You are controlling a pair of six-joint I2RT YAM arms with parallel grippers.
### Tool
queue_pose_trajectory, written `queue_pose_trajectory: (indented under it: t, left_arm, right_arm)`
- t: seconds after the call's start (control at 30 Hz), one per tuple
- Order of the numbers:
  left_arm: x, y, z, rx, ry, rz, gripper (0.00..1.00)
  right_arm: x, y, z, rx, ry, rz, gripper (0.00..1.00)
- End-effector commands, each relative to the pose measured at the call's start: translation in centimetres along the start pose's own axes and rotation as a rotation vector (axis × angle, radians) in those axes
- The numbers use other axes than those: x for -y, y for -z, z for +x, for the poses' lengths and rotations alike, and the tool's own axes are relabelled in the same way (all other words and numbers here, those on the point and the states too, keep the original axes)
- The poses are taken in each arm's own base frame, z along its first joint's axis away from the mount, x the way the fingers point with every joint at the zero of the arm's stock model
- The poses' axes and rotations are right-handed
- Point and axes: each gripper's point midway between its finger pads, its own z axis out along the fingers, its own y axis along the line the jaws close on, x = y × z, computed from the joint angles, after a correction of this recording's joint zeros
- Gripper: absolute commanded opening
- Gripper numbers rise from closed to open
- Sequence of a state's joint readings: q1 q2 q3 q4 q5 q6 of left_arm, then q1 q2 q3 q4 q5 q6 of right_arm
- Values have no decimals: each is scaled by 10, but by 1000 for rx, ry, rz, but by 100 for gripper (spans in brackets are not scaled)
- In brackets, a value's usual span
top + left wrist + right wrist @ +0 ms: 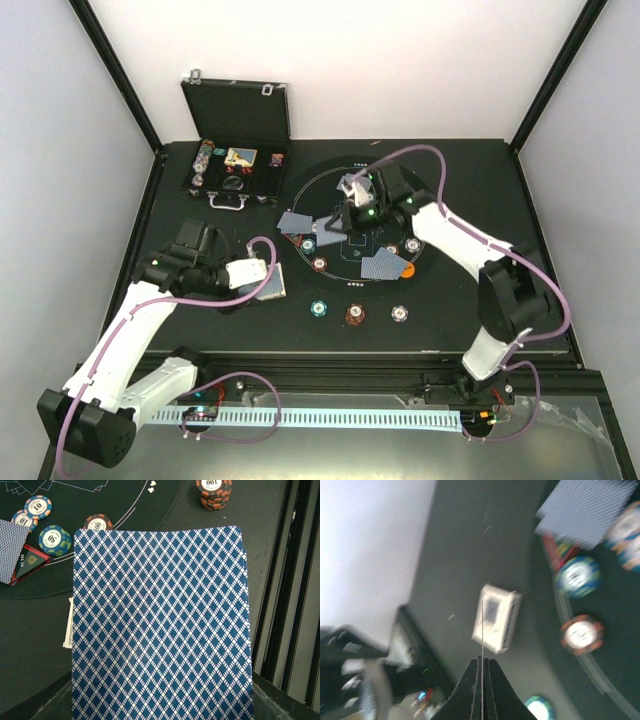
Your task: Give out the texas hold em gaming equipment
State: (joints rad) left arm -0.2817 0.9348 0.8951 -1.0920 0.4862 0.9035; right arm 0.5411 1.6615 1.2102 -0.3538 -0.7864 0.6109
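Note:
My left gripper [252, 274] holds a deck of blue-backed cards [271, 286] low over the table, left of the round mat [300, 190]. In the left wrist view the deck [160, 625] fills the lower middle of the frame and hides the fingers. My right gripper [350, 203] is over the mat's middle, shut on a single card [350, 185]. That card shows edge-on [482, 630] between the closed fingers [470, 690]. Blue-backed cards [297, 222] [385, 265] lie on the mat. So do chips [308, 243] [412, 245], an orange disc [408, 271] and a red triangle marker [30, 560].
Teal [318, 308], red-brown [355, 316] and white [400, 314] chip stacks stand in a row in front of the mat. The open black case [235, 165] with chips stands at the back left. The right wrist view is blurred.

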Motion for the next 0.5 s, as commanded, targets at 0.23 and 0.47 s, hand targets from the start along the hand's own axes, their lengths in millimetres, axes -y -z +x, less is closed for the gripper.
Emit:
queue_pose_trajectory:
  t: [0.23, 0.47]
  left_arm:
    - [1, 15, -11, 37, -12, -31, 1]
    - [2, 15, -12, 37, 8, -22, 2]
  right_arm:
    - [112, 26, -98, 117, 599, 1092, 1]
    - [99, -8, -121, 179, 1086, 1393, 1]
